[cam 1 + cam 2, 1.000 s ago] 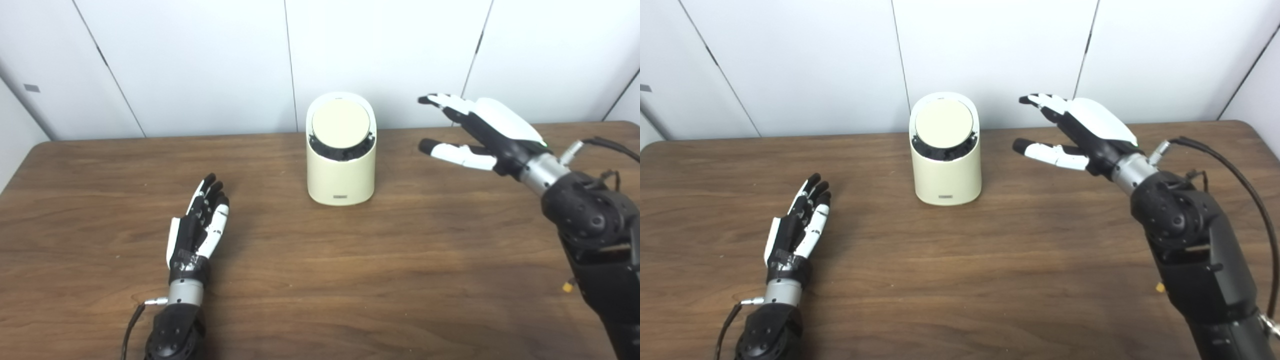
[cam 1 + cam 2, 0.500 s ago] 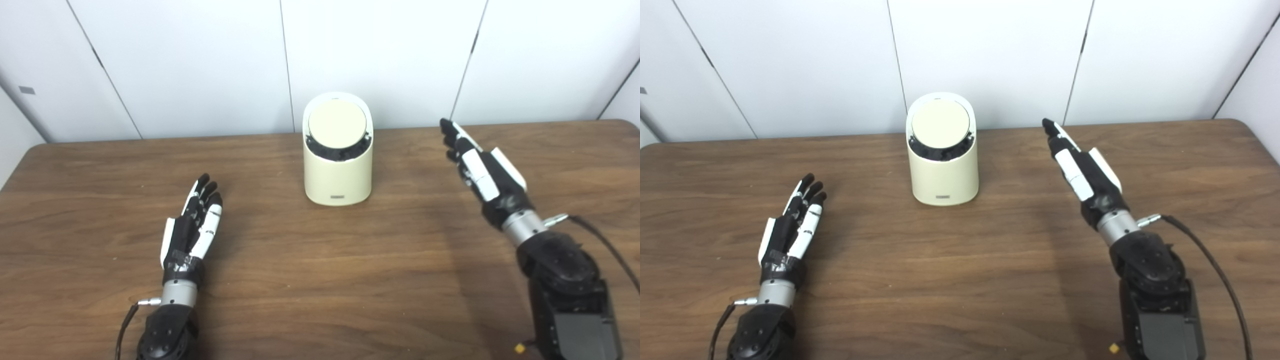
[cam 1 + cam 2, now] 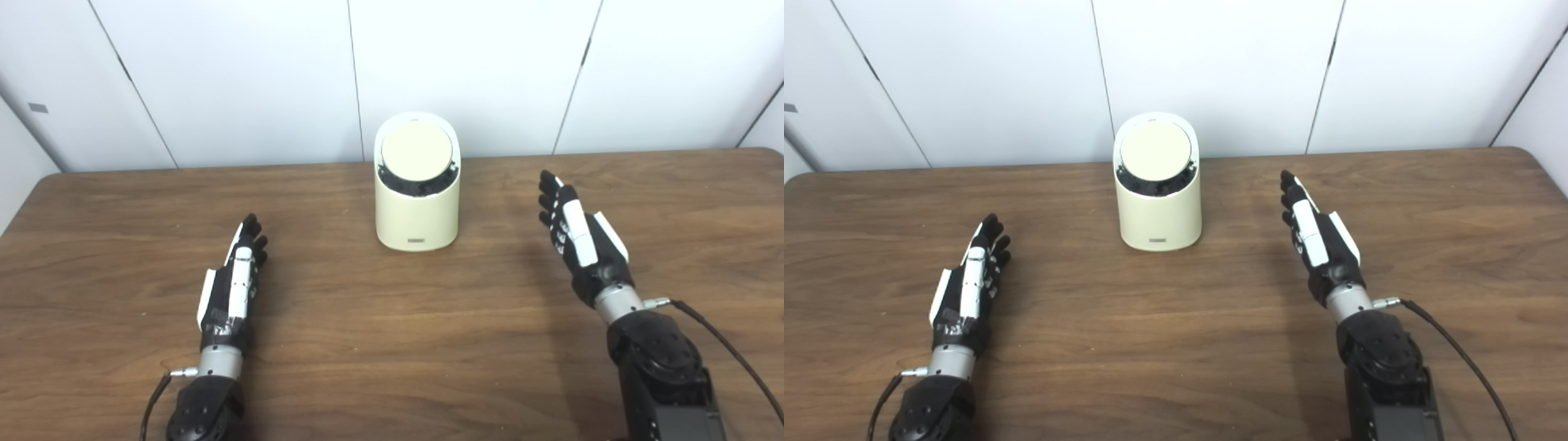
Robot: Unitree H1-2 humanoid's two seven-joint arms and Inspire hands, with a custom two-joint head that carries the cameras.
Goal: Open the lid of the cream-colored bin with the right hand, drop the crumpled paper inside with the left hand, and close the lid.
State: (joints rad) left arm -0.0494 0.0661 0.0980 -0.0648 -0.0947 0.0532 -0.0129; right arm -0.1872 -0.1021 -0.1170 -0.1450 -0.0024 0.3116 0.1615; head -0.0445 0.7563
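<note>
The cream-colored bin (image 3: 417, 211) stands upright at the back middle of the brown table (image 3: 392, 343). Its round lid (image 3: 416, 150) lies shut across the slanted top, with a dark gap showing below the lid's front rim. My left hand (image 3: 234, 282) rests low over the table to the bin's front left, fingers straight, open and holding nothing. My right hand (image 3: 579, 236) hovers low to the bin's right, edge-on, fingers extended, open and holding nothing. No crumpled paper shows in either view.
White wall panels (image 3: 245, 79) rise right behind the table's back edge. A thin cable (image 3: 726, 346) trails from my right wrist. A short plug (image 3: 184, 372) sticks out at my left wrist.
My right hand has come down from beside the bin's top and pulled back toward me, turning edge-on. My left hand has rolled slightly onto its edge. The bin has not moved.
</note>
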